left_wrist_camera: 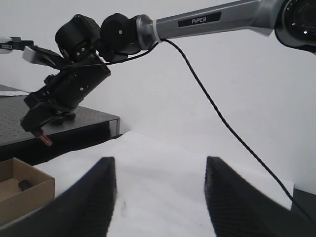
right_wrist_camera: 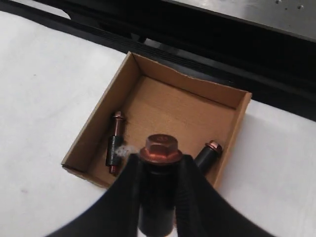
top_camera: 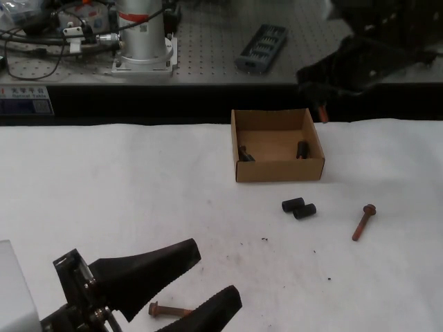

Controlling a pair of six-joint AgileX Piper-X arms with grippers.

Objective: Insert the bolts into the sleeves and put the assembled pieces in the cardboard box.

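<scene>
High view: 2 assembled pieces in the cardboard box; 2 sleeves and 2 bolts loose on the desk, 1 bolt by the left gripper. Left wrist view: jaws spread wide, empty. Right wrist view: right gripper pinching a 3rd assembled piece above the box.

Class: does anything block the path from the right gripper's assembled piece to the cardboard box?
Nothing visible does. The right gripper holds the assembled piece above the open box; two finished pieces lie at its sides.
</scene>
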